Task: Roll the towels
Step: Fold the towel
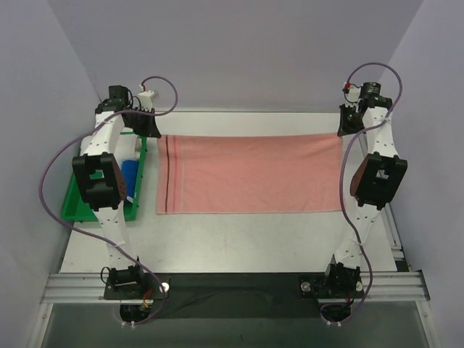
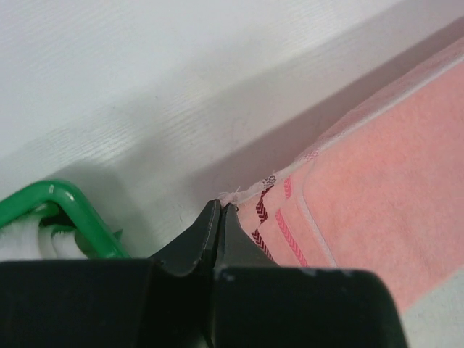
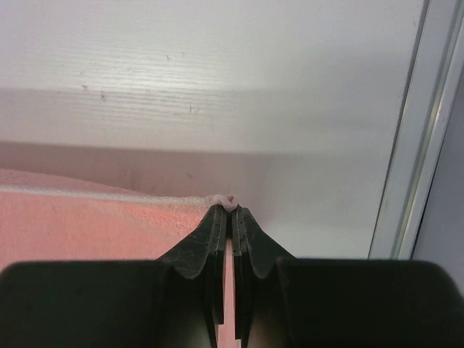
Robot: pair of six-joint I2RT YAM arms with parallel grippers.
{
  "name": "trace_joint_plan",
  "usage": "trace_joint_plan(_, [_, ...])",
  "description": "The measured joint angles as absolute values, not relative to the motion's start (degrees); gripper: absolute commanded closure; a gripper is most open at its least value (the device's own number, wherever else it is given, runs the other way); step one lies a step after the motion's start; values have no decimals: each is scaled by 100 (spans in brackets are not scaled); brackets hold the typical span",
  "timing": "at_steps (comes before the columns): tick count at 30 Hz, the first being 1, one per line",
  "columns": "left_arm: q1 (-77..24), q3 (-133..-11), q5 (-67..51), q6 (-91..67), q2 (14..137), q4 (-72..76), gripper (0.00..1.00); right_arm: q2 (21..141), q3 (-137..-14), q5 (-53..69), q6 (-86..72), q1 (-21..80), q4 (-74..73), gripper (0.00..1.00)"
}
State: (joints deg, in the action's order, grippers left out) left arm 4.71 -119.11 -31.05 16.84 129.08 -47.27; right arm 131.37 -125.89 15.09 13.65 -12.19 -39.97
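Observation:
A salmon pink towel (image 1: 250, 174) is spread out over the middle of the white table, its far edge held up by both grippers, with dark stripes along its left end. At the towel's far left corner (image 2: 239, 194) my left gripper (image 1: 154, 133) is shut, the frayed corner showing just past its tips (image 2: 221, 206). My right gripper (image 1: 342, 132) is shut on the far right corner, and pink cloth (image 3: 87, 217) shows between its jaws (image 3: 232, 210). A blue towel (image 1: 130, 174) sits in the green bin, partly hidden by the left arm.
The green bin (image 1: 80, 210) stands at the table's left edge, its rim (image 2: 72, 203) close beside the left gripper. A metal rail (image 3: 413, 145) runs along the table's right edge. The back wall rises just behind the towel's far edge.

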Motion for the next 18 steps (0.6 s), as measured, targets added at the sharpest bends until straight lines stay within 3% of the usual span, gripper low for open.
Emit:
trace_joint_plan(7, [764, -10241, -3634, 2379, 11378, -4668, 100, 11893, -11244, 1940, 1717, -1428, -4014, 100])
trace_joint_plan(18, [974, -8012, -3671, 3887, 10221, -5168, 100, 11496, -9430, 2324, 2558, -1780, -4436, 100])
